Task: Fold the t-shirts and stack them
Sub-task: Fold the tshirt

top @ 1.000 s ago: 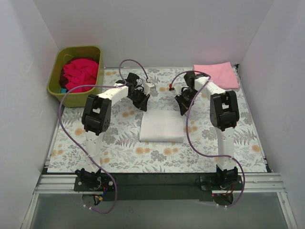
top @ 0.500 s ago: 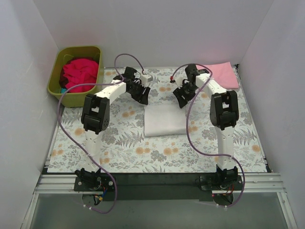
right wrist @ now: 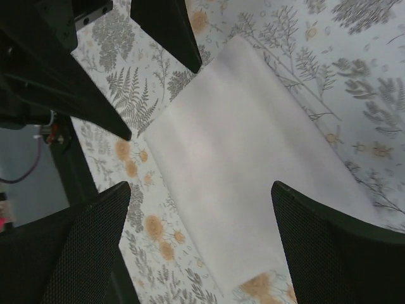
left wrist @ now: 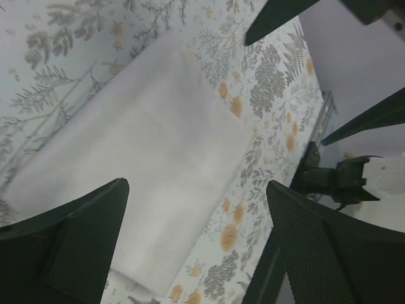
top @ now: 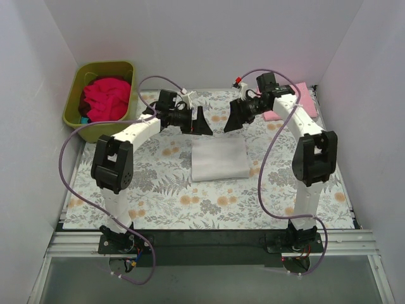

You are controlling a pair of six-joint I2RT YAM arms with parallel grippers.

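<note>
A white t-shirt (top: pixel 219 159) lies folded into a flat rectangle in the middle of the floral sheet. It also fills both wrist views (left wrist: pixel 142 171) (right wrist: pixel 253 164). My left gripper (top: pixel 201 121) hangs above its far left corner, open (left wrist: pixel 197 190) and holding nothing. My right gripper (top: pixel 232 118) hangs above the far right corner, also open (right wrist: pixel 201 190) and holding nothing. A folded pale pink t-shirt (top: pixel 299 100) lies at the back right, partly behind the right arm. Crimson red t-shirts (top: pixel 105 97) are heaped in the tub.
The olive-green tub (top: pixel 74 107) stands at the back left, on the corner of the grey-and-orange floral sheet (top: pixel 158 196). White walls close in the left, right and back. The two grippers face each other a short gap apart.
Both grippers have opened and lifted up off the white t-shirt's far edge. The shirt now lies flat, a little farther back than a second ago.
</note>
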